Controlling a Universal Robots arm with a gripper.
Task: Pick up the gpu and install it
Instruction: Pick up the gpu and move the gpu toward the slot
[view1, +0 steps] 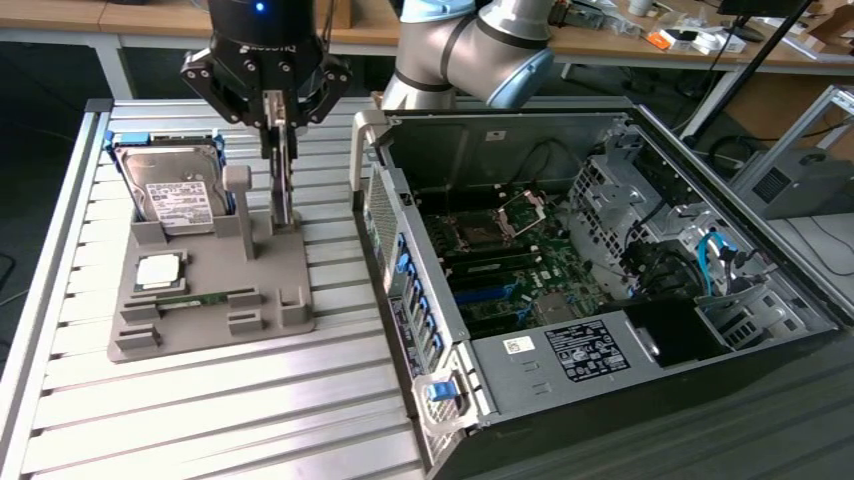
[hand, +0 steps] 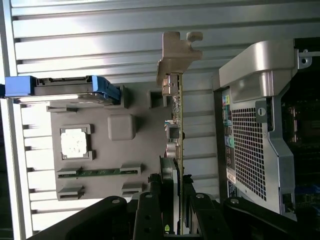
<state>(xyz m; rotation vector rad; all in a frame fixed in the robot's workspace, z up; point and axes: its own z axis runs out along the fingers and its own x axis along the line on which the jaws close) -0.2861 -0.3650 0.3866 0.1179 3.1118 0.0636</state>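
Note:
The gpu (view1: 280, 175) is a thin green card standing on edge, seen edge-on, with its silver bracket (hand: 175, 55) at one end. My gripper (view1: 276, 125) comes down from above and is shut on the card, one finger on each side. In the wrist view the gripper (hand: 172, 192) clamps the gpu (hand: 178, 125) near the end opposite the bracket. The card's lower edge sits at the grey holder tray (view1: 287, 300); I cannot tell whether it still touches the tray. The open computer case (view1: 587, 250) lies to the exterior view's right, with its motherboard (view1: 514, 270) exposed.
On the tray stand a silver hard drive (view1: 180, 190) with blue rails, a processor chip (view1: 158, 270) and a narrow memory stick (view1: 200, 300). The case's side wall (view1: 387, 230) rises close beside the tray. Ribbed aluminium table (view1: 240, 420) extends toward the front.

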